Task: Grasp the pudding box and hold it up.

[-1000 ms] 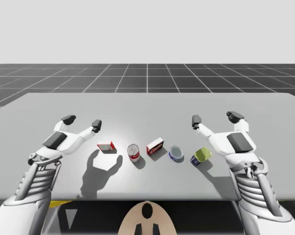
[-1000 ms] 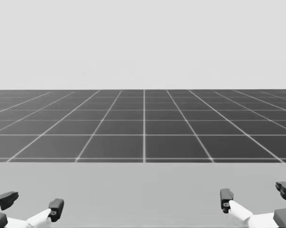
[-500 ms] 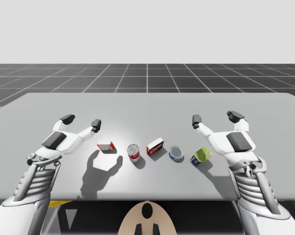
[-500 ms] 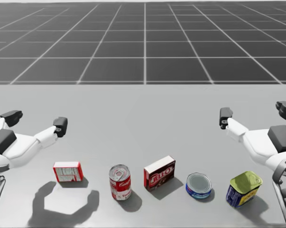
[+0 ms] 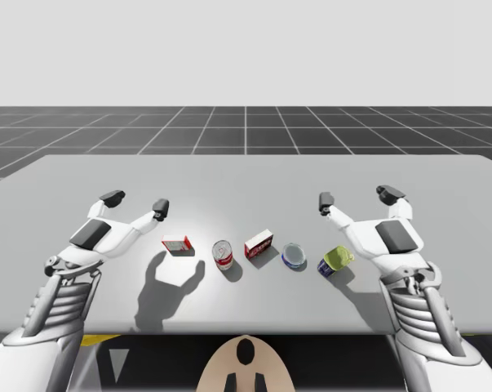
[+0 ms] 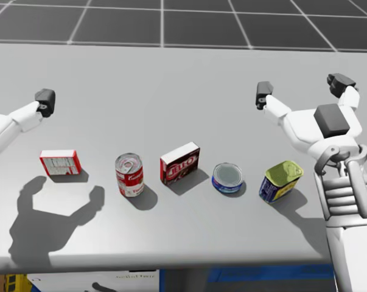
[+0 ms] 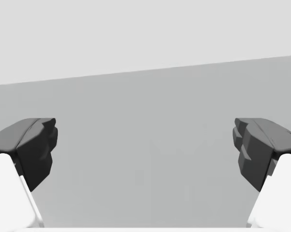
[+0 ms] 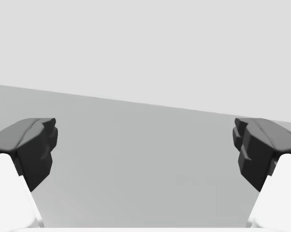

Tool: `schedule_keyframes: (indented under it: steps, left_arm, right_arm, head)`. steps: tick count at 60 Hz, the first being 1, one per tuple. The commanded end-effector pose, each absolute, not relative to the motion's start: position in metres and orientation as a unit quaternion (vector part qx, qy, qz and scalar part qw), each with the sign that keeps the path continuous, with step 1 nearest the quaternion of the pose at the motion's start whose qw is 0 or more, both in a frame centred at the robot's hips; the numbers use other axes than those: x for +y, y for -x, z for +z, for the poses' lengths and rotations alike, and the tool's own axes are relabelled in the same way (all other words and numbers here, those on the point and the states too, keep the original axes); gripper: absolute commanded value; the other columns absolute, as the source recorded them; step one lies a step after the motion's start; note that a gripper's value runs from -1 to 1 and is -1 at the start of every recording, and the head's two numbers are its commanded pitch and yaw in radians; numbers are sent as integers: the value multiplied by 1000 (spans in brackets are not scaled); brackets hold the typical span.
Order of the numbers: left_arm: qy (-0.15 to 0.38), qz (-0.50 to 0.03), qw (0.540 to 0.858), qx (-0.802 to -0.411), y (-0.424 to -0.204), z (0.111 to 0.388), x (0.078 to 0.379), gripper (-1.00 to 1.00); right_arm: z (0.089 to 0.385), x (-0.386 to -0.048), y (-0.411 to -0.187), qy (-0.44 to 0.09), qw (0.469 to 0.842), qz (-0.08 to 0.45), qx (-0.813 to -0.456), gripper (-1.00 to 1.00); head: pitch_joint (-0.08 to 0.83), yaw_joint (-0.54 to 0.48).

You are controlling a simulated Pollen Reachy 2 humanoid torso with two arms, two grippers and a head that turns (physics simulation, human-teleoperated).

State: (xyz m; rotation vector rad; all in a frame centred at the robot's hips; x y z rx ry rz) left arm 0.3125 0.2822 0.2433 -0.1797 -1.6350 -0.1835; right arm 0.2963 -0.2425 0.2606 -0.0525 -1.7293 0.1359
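The pudding box (image 5: pixel 259 242) (image 6: pixel 180 163), dark red with a white top, stands in the middle of a row of items on the grey table (image 5: pixel 246 175). My left gripper (image 5: pixel 136 202) hovers open above the table, to the left of the row and beyond it. One of its fingertips (image 6: pixel 45 100) is in the head view. My right gripper (image 5: pixel 358 198) (image 6: pixel 302 88) hovers open to the right, beyond the row's right end. Both wrist views look along open fingers, left gripper (image 7: pixel 145 154) and right gripper (image 8: pixel 145 154), at bare table.
Left to right the row holds a small red and white box (image 5: pixel 176 243) (image 6: pixel 60 162), a red and white can (image 5: pixel 222 254) (image 6: pixel 129 174), the pudding box, a flat blue can (image 5: pixel 294 255) (image 6: pixel 227 177), and a blue can with a yellow-green top (image 5: pixel 335 260) (image 6: pixel 282 180). The table's front edge lies close in front of the row.
My head has turned further down, so the row now sits mid-picture. My right gripper has shifted very slightly left. The items have not moved.
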Motion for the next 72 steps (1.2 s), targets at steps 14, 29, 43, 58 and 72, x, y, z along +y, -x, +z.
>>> schedule_keyframes:
  steps: [14, 29, 43, 58, 72]
  left_arm:
    - [78, -81, 677, -728, -312, 243, 281, -1000]
    - [79, -80, 676, -728, -311, 244, 281, -1000]
    - [77, -81, 678, -727, -312, 242, 281, -1000]
    - [73, -83, 678, -727, -313, 242, 280, -1000]
    - [70, -84, 677, -728, -313, 242, 280, -1000]
  right_arm:
    - [263, -224, -285, -47, 683, 78, -725, -1000]
    - [262, -174, -252, -151, 704, 116, -684, -1000]
    - [235, -139, -250, -196, 727, 160, -638, -1000]
    - [214, -120, -251, -218, 753, 166, -598, -1000]
    - [192, -103, -267, -208, 771, 163, -580, -1000]
  head:
    - [657, -74]
    - [685, -73]
    - [696, -77]
    - [694, -82]
    - [694, -80]
